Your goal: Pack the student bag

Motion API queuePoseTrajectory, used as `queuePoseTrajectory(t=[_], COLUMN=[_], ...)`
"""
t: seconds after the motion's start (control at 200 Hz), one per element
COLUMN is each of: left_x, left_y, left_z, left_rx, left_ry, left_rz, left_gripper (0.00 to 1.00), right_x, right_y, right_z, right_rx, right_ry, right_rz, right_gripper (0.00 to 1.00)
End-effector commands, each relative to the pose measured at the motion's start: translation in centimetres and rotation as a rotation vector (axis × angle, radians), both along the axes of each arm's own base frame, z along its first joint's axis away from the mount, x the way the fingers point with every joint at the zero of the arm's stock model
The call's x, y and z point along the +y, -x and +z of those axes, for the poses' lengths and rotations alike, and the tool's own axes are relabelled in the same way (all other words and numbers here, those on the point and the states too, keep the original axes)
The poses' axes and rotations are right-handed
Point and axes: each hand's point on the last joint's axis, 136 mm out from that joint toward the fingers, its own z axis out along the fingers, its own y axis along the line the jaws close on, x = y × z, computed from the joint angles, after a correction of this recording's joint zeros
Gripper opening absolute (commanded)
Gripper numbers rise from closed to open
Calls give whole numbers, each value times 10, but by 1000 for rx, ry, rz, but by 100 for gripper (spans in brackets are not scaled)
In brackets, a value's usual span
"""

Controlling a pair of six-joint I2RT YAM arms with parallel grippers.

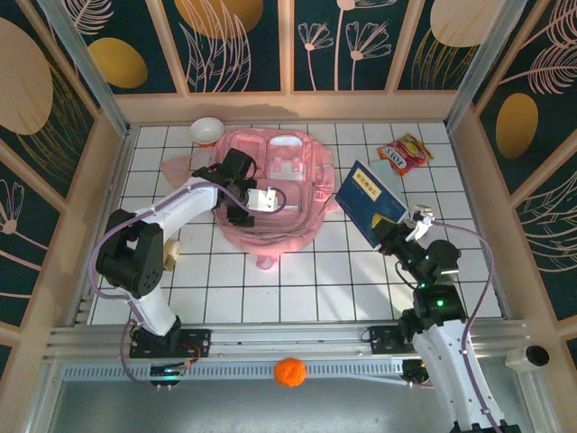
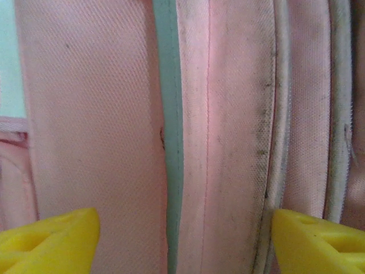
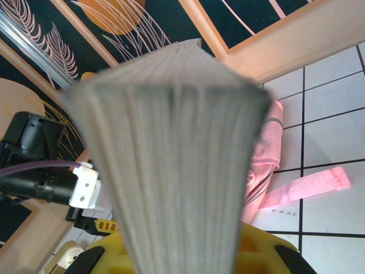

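The student bag [image 1: 275, 194] lies flat at the back middle of the table, pink with pale front panels. My left gripper [image 1: 245, 213] hovers close over its left part. In the left wrist view the yellow fingers [image 2: 51, 240] stand wide apart and open over pink fabric [image 2: 91, 114] and a teal seam, gripping nothing. Off the bag's right edge, my right gripper [image 1: 389, 231] is shut on a blue book [image 1: 370, 203] held tilted above the table. The right wrist view looks along the book's page edges [image 3: 177, 142], with the bag [image 3: 265, 148] behind.
A pink-and-white bowl [image 1: 206, 130] sits at the back left of the bag. A red and yellow snack packet [image 1: 404, 153] lies at the back right. An orange ball [image 1: 289, 372] rests on the near rail. A pink strap [image 3: 308, 185] trails over the tiles.
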Motion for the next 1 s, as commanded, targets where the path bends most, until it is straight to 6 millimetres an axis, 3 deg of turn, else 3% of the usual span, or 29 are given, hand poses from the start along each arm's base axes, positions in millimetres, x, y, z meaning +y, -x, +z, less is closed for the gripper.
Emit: queuePoseTrajectory(t=[0.0,0.175,0.31,0.44,0.505,0.53,0.636,0.901,0.996], left_x=[14,4,-6,-17,-16,-14,-5,7,6], left_y=[-9,0,5,31,37,36,37,-13,-23], left_z=[-22,-27,-17,-6,-10,-3,-15,-16,-15], left_rx=[-42,6,20,124,137,104,94,-162,-200], left_ry=[-72,-13,51,127,139,144,95,70,75], left_rz=[36,17,-6,-61,-53,-50,-38,108,146], left_gripper=[79,80,81,81,81,81,82,82,73], right_x=[4,3,4,5,7,8,9,9,8], right_y=[4,4,4,5,6,6,7,7,7], right_z=[21,20,20,23,26,27,27,30,31], right_rx=[-85,-84,-88,-101,-111,-114,-123,-125,-116], right_ry=[-23,-16,-26,-38,-52,-57,-83,-98,-104], right_rz=[22,17,23,32,46,51,63,57,52], right_gripper=[0,0,0,0,0,0,0,0,0])
